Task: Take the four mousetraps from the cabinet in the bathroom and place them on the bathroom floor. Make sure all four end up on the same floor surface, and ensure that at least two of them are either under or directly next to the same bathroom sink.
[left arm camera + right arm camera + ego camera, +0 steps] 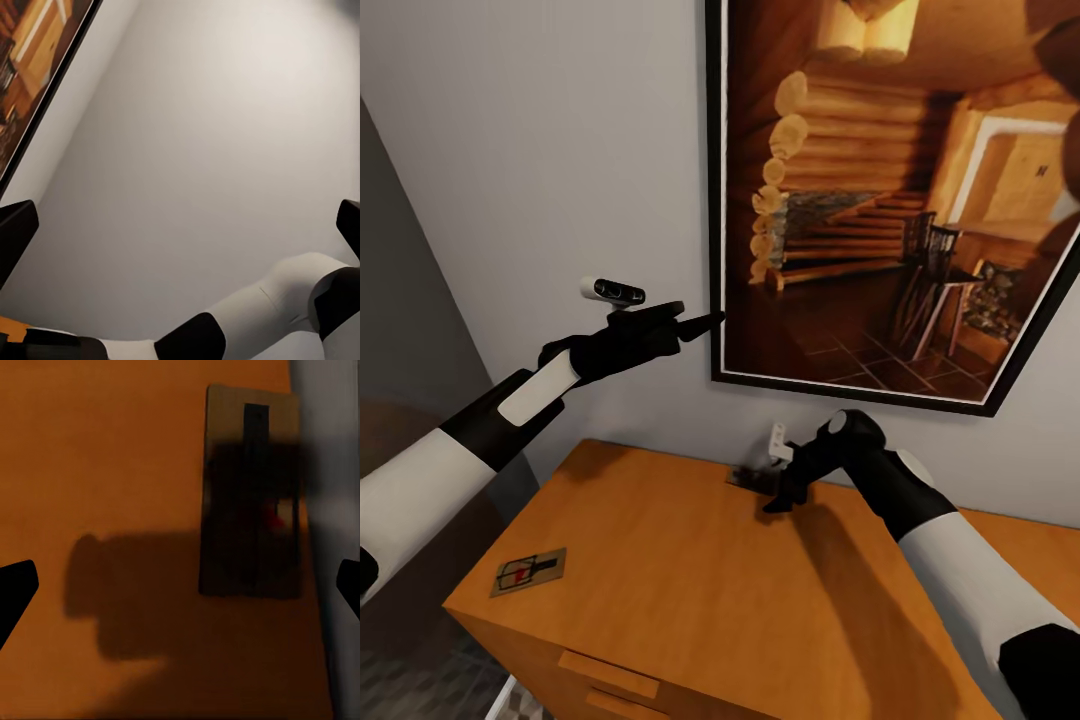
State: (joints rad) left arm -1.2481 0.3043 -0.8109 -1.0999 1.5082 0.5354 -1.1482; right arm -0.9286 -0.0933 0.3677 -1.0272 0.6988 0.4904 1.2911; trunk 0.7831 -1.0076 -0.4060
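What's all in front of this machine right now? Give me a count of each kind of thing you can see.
Mousetraps: 2, one near the cabinet's front left corner, one at the back by the wall under the right gripper
Cabinet: 1
Framed picture: 1
Grippers: 2, left gripper, right gripper
Total: 6

Two small flat tan wooden mousetraps with dark wire lie on the cabinet top: one (528, 572) near its front left corner, another (748, 478) at the back by the wall. One orange-brown wooden cabinet (690, 590), one black-framed log-cabin picture (900, 190), two black grippers.
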